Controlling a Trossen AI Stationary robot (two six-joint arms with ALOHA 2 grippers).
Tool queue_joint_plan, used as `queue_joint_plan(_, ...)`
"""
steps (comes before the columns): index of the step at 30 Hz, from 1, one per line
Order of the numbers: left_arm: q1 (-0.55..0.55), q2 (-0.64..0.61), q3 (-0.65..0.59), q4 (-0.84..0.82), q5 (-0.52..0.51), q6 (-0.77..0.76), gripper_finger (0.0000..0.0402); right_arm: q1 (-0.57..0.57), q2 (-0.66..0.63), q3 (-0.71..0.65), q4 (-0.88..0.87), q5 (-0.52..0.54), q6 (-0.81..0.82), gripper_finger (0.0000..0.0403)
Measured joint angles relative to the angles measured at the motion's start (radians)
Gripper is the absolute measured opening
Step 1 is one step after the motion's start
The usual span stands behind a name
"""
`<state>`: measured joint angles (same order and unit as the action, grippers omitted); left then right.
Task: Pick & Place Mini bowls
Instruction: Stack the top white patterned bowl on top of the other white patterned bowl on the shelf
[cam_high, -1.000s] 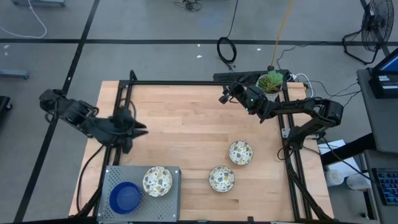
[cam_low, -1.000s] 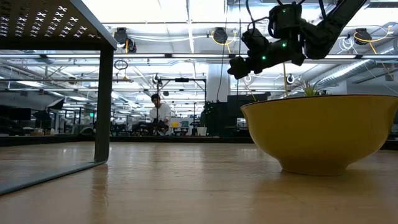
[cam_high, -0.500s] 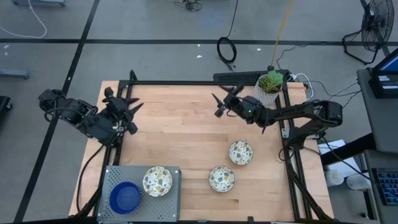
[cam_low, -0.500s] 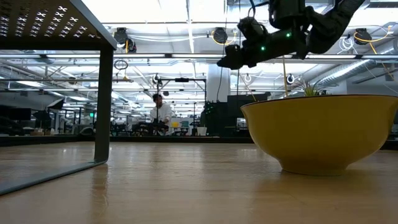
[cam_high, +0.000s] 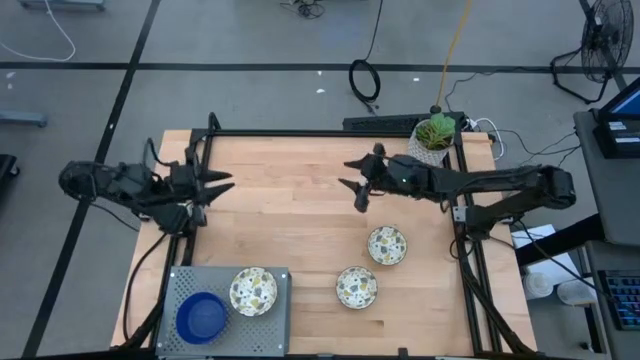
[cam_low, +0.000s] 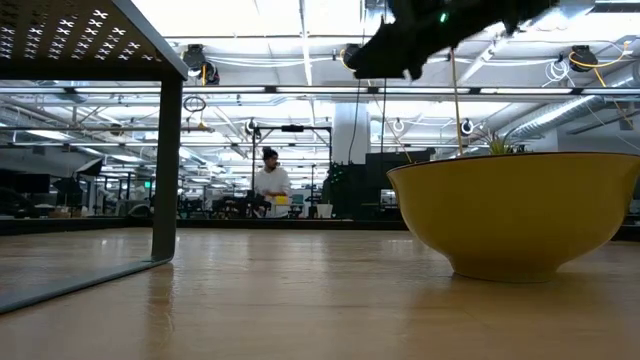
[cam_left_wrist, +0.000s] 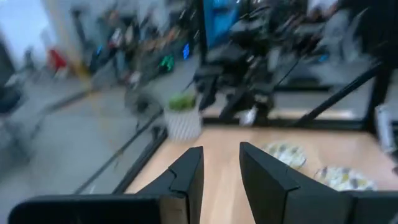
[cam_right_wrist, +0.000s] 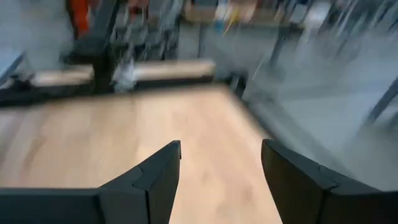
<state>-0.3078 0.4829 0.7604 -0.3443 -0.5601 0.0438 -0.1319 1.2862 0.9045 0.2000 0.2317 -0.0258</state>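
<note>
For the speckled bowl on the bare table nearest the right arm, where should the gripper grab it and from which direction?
Probably by the rim, from straight above. The speckled bowl sits upright and open on the wooden table, apart from the second speckled bowl. It looks shallow, so one finger inside and one outside its thin wall seems the surest hold. The right gripper is open and empty, hanging above the table beyond the bowl.

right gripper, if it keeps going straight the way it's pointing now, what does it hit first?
Likely nothing on the table. The right gripper, open and empty, points across bare wood toward the left side. Its wrist view shows tabletop and the frame at the far edge, with the lab beyond. Both speckled bowls lie off that line.
</note>
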Motion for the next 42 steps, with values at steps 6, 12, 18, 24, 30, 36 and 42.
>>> queue_joint_plan(6,0.162,-0.032,-0.109,0.109,0.103,0.035,0.0108,0.072,0.002,0.315,-0.727,0.002,0.217,0.021)
queue_joint_plan(12,0.366,-0.033,-0.208,0.26,0.433,0.02,0.0108,0.118,0.016,0.398,-1.118,0.002,0.473,0.021)
queue_joint_plan(18,0.523,-0.031,-0.271,0.331,0.428,-0.06,0.0108,0.173,0.014,0.304,-1.307,-0.001,0.647,0.021)
queue_joint_plan(24,0.564,-0.02,-0.292,0.352,0.429,-0.102,0.0108,0.222,0.012,0.152,-1.292,-0.038,0.692,0.021)
queue_joint_plan(30,0.565,-0.018,-0.292,0.35,0.429,-0.103,0.0108,0.232,0.011,0.038,-1.212,-0.117,0.699,0.021)
queue_joint_plan(36,0.565,-0.018,-0.292,0.349,0.429,-0.105,0.0108,0.232,0.011,-0.001,-1.151,-0.158,0.696,0.021)
queue_joint_plan(42,0.565,-0.018,-0.292,0.358,0.428,-0.069,0.0108,0.232,0.011,-0.001,-1.121,-0.185,0.71,0.021)
